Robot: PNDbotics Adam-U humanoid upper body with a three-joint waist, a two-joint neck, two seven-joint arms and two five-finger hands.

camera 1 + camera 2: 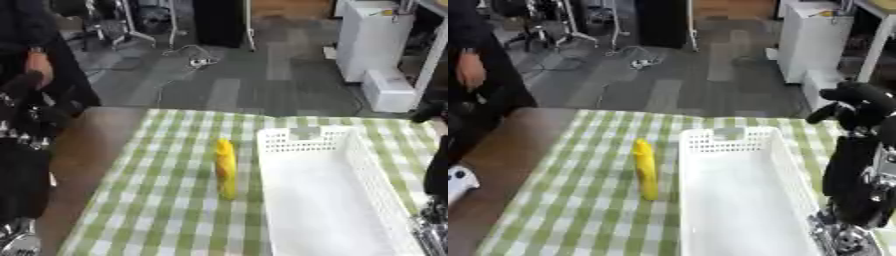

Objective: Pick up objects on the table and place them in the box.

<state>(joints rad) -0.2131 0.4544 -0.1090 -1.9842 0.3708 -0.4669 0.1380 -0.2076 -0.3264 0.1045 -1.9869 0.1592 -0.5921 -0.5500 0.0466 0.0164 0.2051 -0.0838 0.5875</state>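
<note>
A long yellow object (226, 167) stands on the green checked tablecloth (166, 200), close to the left wall of the white slotted box (350, 150). The box holds nothing that I can see. My right hand (856, 99) is raised at the right edge, above the box's far right corner, fingers relaxed and slightly bent, holding nothing. Its black forearm (857, 175) stands beside the box's right wall. My left hand (31, 114) shows as a dark blurred shape at the left edge, off the cloth and well left of the yellow object.
The cloth ends at a bare brown table strip (83, 150) on the left. A person in dark clothes (39, 60) stands beyond the far left corner. Grey floor, cables and a white cabinet (372, 40) lie behind the table.
</note>
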